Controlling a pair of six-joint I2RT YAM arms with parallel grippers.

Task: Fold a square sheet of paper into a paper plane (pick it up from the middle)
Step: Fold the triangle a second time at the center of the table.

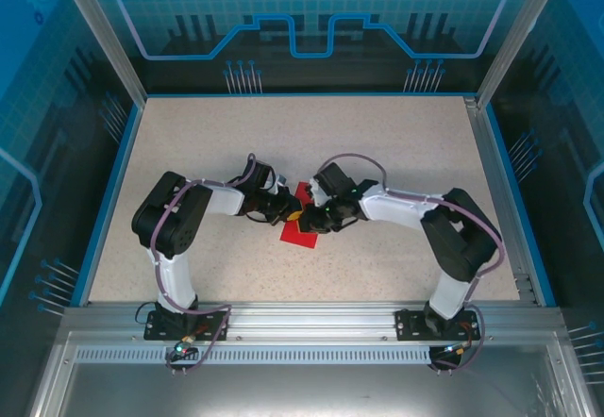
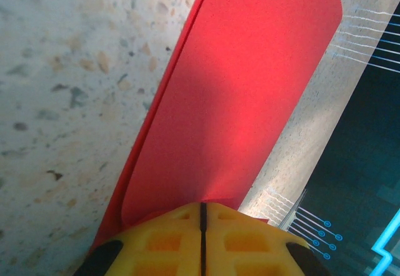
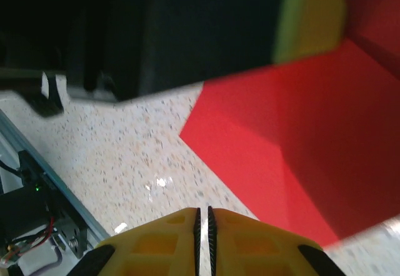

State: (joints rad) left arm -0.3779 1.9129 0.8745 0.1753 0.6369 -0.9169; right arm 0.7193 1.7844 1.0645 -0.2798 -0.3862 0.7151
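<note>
On the left, a speckled beige table (image 1: 283, 143) with a stone-chip pattern, and the black-and-white left arm (image 1: 175, 214) bent inward toward the middle. At its end, the left pincer (image 2: 202, 208): two yellow fingers with a waffle-moulded surface, pressed tight together with only a hairline dark seam between them. Right against those tips, the red paper (image 2: 250, 88): thin, matte and smooth, folded into a long strip with a blunt rounded corner. Upper layer raised at a slant, a lower layer's edge peeking out along its left side, flat on the table. Unclear whether pinched or merely pressed down. From above, the same paper as a small red patch mid-table, partly covered by both arm tips. On the right, the right pincer (image 3: 203, 213): matching yellow fingers drawn almost shut, a narrow slit between them with nothing in it, near the paper's flat pointed corner.
</note>
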